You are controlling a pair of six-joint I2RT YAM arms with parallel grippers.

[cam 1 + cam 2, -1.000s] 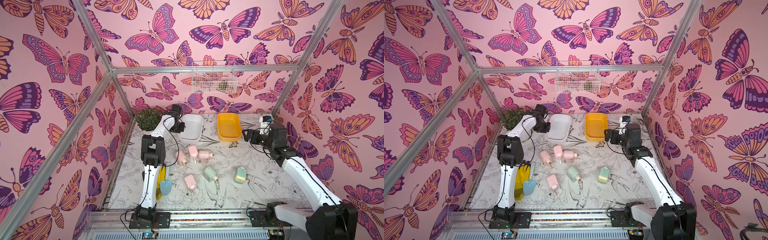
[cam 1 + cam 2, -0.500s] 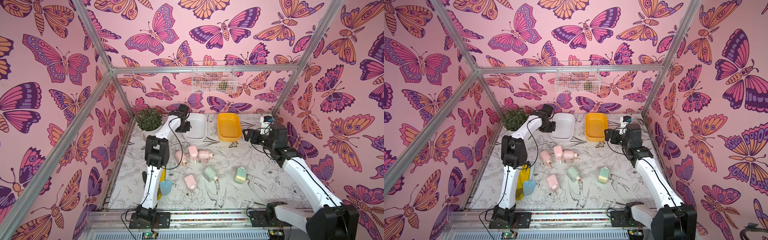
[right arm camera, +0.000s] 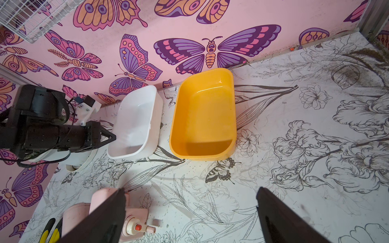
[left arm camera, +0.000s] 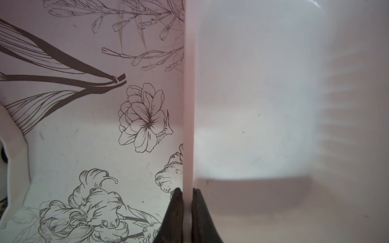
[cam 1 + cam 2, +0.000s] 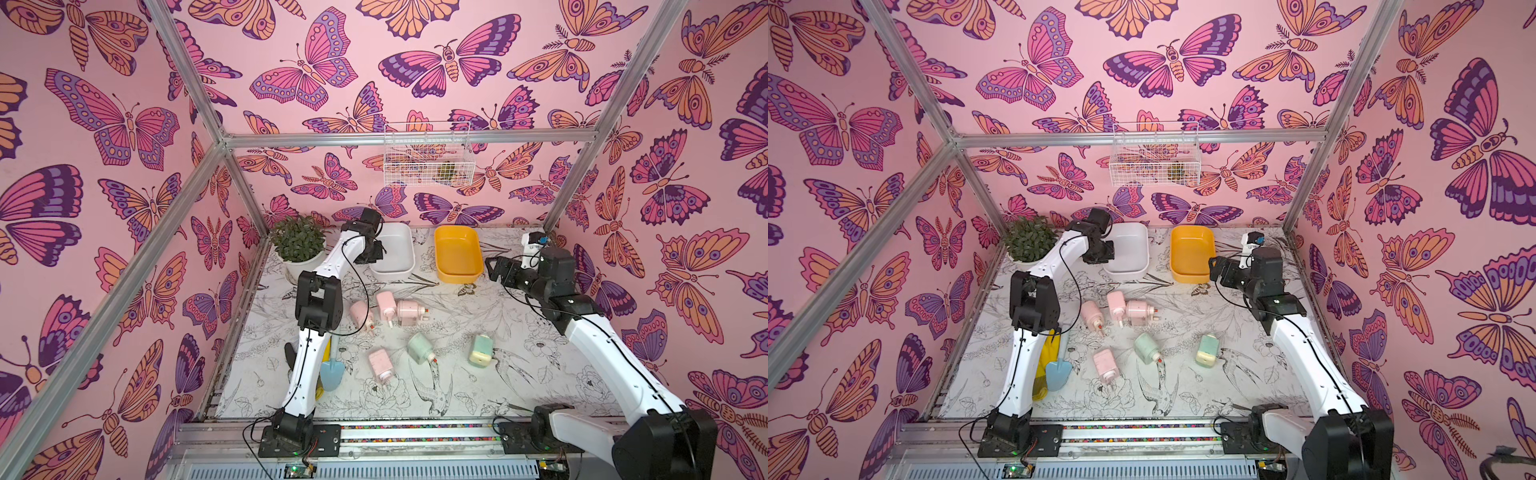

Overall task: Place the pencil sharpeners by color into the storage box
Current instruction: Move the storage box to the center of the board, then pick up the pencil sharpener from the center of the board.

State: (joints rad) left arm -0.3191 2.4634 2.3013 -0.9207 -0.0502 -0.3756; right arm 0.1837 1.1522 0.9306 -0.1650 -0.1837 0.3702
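Setting: pink butterfly-print walls, aluminium frame, white tabletop [image 5: 478, 399] printed with black line-drawn flowers and birds; matte, a little grimy.
Left gripper [image 4: 187, 218]: pinched shut on the thin rim of the white bin [image 5: 395, 253]; in the left wrist view, dark fingertips [image 4: 175, 208] clamp either side of that rim.
Right gripper [image 3: 190, 216]: spread wide, holding nothing, hovering just beside the yellow bin [image 5: 457, 253] and looking down over both bins.
Bins: two rounded-corner tubs, smooth glossy plastic, side by side at the back wall, apart from each other, both bare inside.
Pink sharpeners: three clustered mid-table [image 5: 388, 305], a fourth [image 5: 380, 363] nearer the front; boxy, rounded, pale matte plastic, small crank stubs sticking out, all lying on their sides.
Green sharpeners: two mint ones [image 5: 419, 348] [image 5: 481, 351], right of the fourth pink, well apart from the bins.
Step in hand: apparently positioning the white bin by its rim; no sharpener sorted yet, all six on the table.
Next move calls for: letting go of the rim, then a descent onto one sharpener, pinching across its flat sides rather than the crank; smooth rounded shells likely slippery, so a centred grip advisable.
Bystanders: potted plant [image 5: 297, 239] in the back left corner; light blue shovel [image 5: 332, 370] by the left arm, partly hidden.
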